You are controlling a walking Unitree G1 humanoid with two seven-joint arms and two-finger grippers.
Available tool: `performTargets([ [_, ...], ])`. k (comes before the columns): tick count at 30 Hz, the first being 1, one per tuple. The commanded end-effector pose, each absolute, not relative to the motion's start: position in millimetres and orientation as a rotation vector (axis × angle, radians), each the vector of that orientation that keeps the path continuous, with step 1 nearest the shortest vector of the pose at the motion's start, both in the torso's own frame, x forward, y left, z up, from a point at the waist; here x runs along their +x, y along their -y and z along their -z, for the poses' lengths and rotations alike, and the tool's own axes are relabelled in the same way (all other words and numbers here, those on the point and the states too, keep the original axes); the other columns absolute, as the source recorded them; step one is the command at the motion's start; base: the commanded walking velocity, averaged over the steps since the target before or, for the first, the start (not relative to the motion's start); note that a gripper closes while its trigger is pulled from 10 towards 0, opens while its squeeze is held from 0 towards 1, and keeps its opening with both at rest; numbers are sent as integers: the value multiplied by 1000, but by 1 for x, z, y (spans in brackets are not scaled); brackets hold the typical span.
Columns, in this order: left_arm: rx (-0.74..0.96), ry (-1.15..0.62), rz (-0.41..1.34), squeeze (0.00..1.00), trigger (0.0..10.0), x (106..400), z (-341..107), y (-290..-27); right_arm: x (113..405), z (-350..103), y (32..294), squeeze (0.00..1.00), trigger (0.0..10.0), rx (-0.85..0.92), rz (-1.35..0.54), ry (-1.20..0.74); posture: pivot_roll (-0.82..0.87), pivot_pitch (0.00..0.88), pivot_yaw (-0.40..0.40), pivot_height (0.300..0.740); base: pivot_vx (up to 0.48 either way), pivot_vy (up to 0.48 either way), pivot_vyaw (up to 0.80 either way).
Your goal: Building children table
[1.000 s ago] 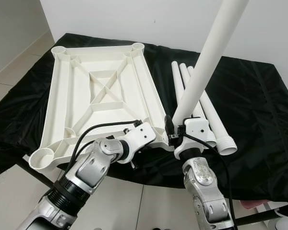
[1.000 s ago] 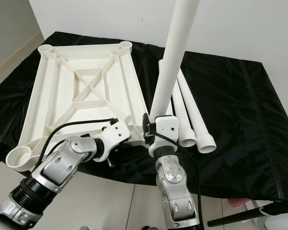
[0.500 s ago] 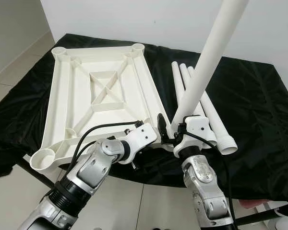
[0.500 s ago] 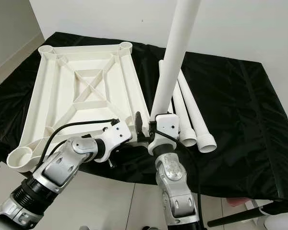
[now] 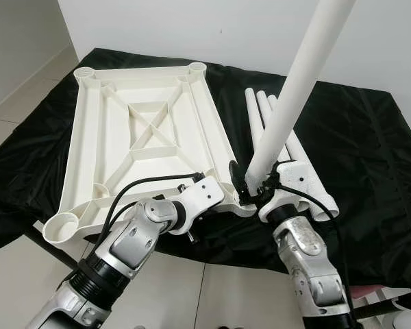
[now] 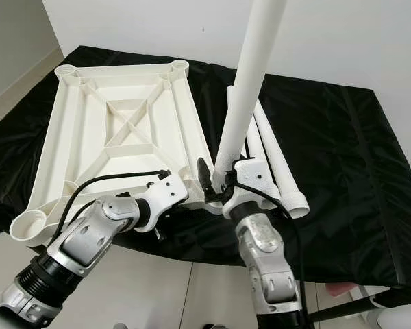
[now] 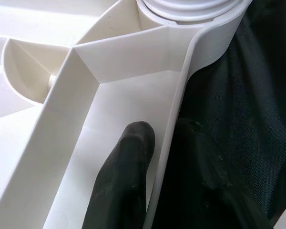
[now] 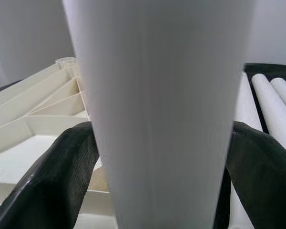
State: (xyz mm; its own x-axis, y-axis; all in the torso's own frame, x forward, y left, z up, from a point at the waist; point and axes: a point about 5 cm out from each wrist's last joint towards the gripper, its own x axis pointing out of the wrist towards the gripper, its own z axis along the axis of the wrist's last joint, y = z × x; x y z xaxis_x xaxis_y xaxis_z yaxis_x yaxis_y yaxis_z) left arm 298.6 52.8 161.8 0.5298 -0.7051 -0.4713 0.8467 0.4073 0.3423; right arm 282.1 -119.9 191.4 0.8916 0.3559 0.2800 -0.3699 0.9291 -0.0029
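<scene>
The white plastic tabletop (image 5: 84, 147) lies upside down on a black cloth, ribs facing up. A long white leg (image 5: 296, 86) stands tilted in the tabletop's near right corner socket (image 7: 195, 12). My right gripper (image 5: 250, 185) is open around the leg's lower end, and its black fingers (image 8: 52, 176) stand on both sides of the leg (image 8: 157, 109). My left gripper (image 7: 164, 179) is shut on the tabletop's near rim (image 7: 178, 119) just left of that corner, one finger inside and one outside. Three loose legs (image 6: 274, 151) lie side by side on the cloth to the right.
The black cloth (image 5: 370, 157) covers a low platform whose near edge is just below my wrists. Tiled floor (image 5: 20, 274) lies in front and a white wall (image 5: 192, 27) behind. A dark bar and a white object (image 5: 404, 319) sit on the floor at the lower right.
My right wrist has swung to the right around the leg's base. The leg has stayed in the corner socket. The left gripper has held still on the rim.
</scene>
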Motion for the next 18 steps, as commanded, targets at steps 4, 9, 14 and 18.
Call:
performTargets([
  [4,582,-269,1040,0,10000,295,-161,-48,283,-190,128,0,10000,58,-471,251,-106,156,-7,740,0,0,0],
  [9,582,-268,1039,0,10000,296,-161,-48,284,-187,135,0,10000,20,-559,227,-109,160,-6,740,0,0,0],
  [14,581,-269,1036,0,10000,297,-161,-48,293,-191,146,0,10000,-37,-679,206,-104,162,-5,740,0,0,0],
  [18,582,-270,1035,0,10000,297,-161,-49,298,-193,150,0,10000,-46,-745,187,-103,161,-4,740,0,0,0],
])
